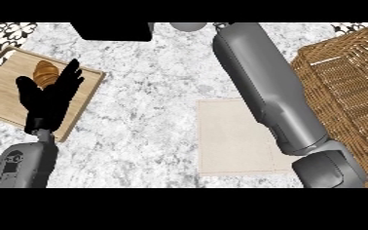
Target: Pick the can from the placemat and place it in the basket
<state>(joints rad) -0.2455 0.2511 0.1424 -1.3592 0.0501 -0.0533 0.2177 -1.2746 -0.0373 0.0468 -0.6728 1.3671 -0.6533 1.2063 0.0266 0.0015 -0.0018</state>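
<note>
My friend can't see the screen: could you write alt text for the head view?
The robot's right forearm stretches across a beige placemat toward the counter's far edge, its hand out of sight, beside a wicker basket. Its left hand rests open over a wooden board holding a croissant.

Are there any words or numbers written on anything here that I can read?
None: no readable words, numbers or signs.
Woven wicker basket: no label.
Beige rectangular placemat: plain.
Wooden cutting board with the brown croissant: no writing.
Grey left forearm: small dark marks, unreadable.
</note>
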